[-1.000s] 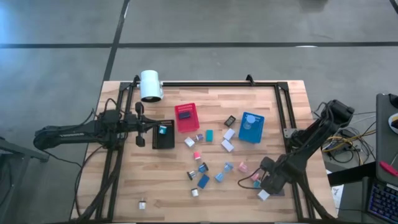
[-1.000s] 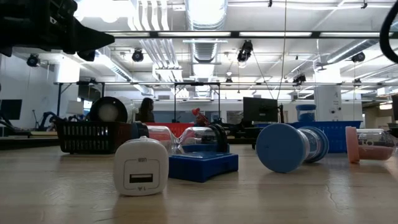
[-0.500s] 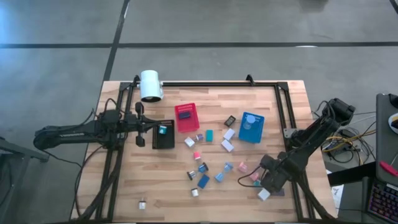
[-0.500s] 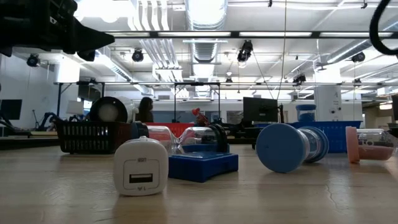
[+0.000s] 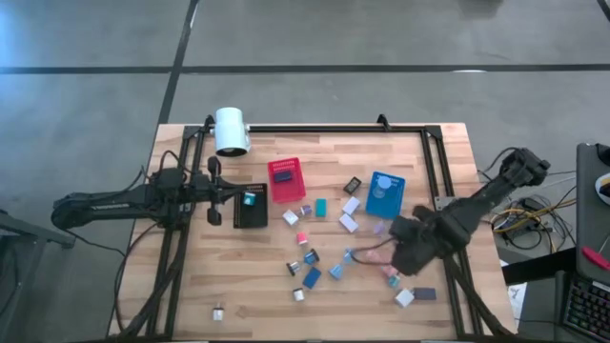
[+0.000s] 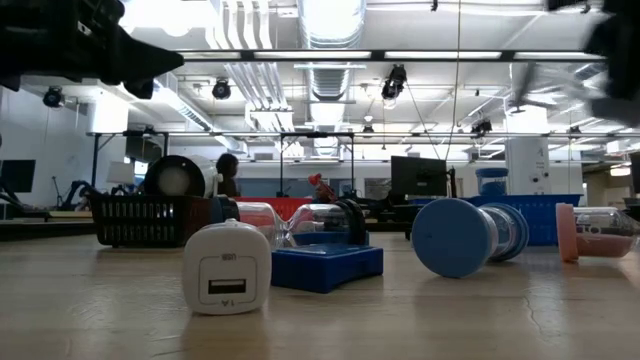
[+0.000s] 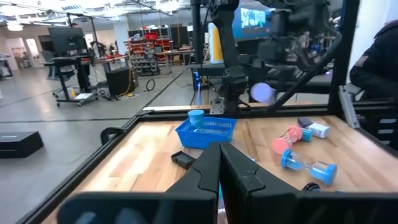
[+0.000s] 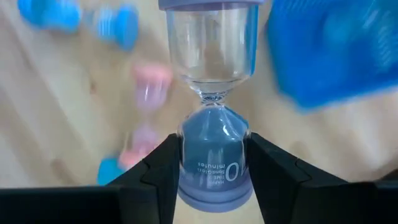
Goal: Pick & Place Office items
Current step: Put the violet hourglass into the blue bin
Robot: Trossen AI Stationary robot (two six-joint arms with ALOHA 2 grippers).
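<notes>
My right gripper (image 8: 214,186) is shut on a clear hourglass (image 8: 211,93) with lavender end caps and blue sand. It hangs above the table's right middle (image 5: 386,250). Small office items lie scattered below: a blue hourglass (image 5: 340,265), a pink hourglass (image 5: 373,255), white blocks (image 5: 349,223) and a blue block (image 5: 312,277). My left gripper (image 7: 219,168) is shut and empty, level above the table's left side by the black bin (image 5: 251,205). My right gripper pinches the hourglass's sand-filled bulb (image 8: 214,155) between its two fingers (image 8: 163,168), close to one lavender end cap. The fingers point steeply down and lie along the hourglass. The other bulb sticks out past the fingertips, and the hourglass is lifted clear of the table.
A red bin (image 5: 286,181) and a blue bin (image 5: 385,193) stand toward the far middle, and a big white cylinder (image 5: 230,131) at the far left. A white piece (image 5: 404,298) and a dark piece (image 5: 425,293) lie near the front right. A black frame rail (image 5: 315,127) borders the table.
My right gripper has risen from the table's near right part and gone toward the far edge and the middle, turning as it went. It carries the hourglass, now lifted clear. The white and dark pieces it stood over now show.
</notes>
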